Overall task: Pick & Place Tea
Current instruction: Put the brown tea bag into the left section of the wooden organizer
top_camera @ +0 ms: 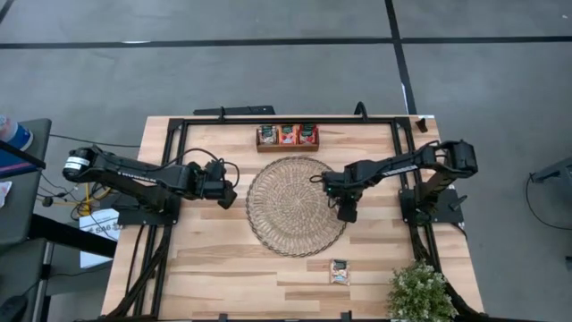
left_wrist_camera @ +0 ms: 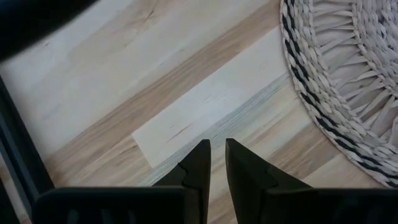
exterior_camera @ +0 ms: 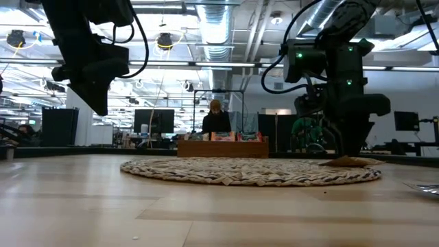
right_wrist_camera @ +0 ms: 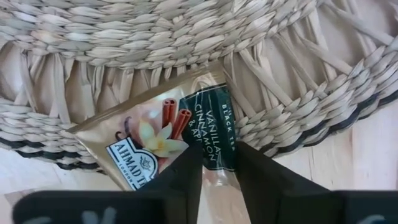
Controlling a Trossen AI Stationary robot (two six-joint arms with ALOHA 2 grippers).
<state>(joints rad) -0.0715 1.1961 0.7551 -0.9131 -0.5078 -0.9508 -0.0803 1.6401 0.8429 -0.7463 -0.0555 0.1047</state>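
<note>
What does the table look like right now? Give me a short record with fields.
Right gripper: low at the right edge of the woven mat, fingers closing on a tea sachet
Left gripper: nearly closed, empty, above bare table left of the mat
Wooden tray: behind the mat, holds sachets
Loose sachet: near the front edge
Plant: front right corner

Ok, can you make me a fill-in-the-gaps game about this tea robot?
The right pincer pinches a sachet on the edge of the round woven ____.
The wooden tray shows ____ sachets from above.
A second sachet lies on the table near the potted ____.
Missing: mat, three, plant.
</note>
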